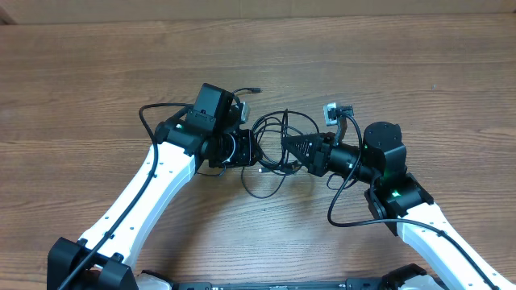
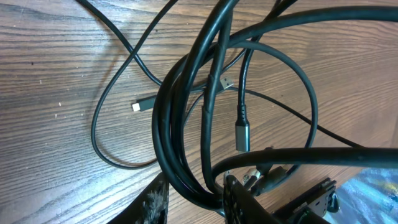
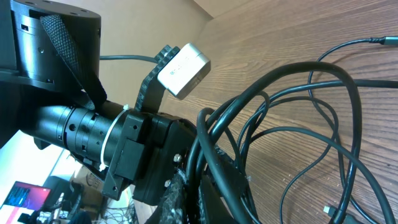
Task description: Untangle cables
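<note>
Gripping a thick bunch of cables (image 2: 186, 155) in left claw (image 2: 196, 202), strands wedged between its fingers. Right claw (image 1: 284, 142) closed tight, tips poked into the loops; cannot tell if pinching a strand. Facing each other, close together, mid tabletop (image 1: 97, 72). Around both claws: cables tangled in loose overlapping loops, partly raised, rest lying on the wood. Among the loops, grey plug (image 2: 242, 132); off to one side, silver tip (image 2: 138, 106) flat on tabletop.
</note>
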Motion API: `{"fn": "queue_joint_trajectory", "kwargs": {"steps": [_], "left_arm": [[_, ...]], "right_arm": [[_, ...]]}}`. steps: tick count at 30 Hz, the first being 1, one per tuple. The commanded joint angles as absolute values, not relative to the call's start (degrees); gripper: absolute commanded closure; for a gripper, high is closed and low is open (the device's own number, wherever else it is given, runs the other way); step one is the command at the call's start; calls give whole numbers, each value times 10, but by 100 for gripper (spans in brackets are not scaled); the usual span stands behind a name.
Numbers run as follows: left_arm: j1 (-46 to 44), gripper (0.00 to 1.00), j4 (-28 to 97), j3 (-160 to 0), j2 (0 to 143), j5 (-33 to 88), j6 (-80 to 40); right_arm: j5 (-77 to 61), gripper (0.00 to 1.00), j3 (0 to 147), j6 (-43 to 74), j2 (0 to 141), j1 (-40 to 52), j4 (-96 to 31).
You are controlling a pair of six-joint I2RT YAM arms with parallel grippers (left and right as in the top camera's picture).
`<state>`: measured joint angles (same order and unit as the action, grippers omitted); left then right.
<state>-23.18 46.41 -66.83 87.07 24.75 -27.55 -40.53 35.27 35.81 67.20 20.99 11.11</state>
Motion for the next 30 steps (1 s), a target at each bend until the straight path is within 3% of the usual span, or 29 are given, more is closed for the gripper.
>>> {"fn": "queue_joint_trajectory", "kwargs": {"steps": [1,16,30], "left_arm": [[-234,70,462,-660,869,238,-288],[-238,74,460,-660,869,238,-295],[-238,96,458,-660,869,237,-298]], "right_arm": [[-413,96,357,358,673,209,117],[-413,96,357,358,673,209,112],[-413,96,357,358,673,209,103]]}}
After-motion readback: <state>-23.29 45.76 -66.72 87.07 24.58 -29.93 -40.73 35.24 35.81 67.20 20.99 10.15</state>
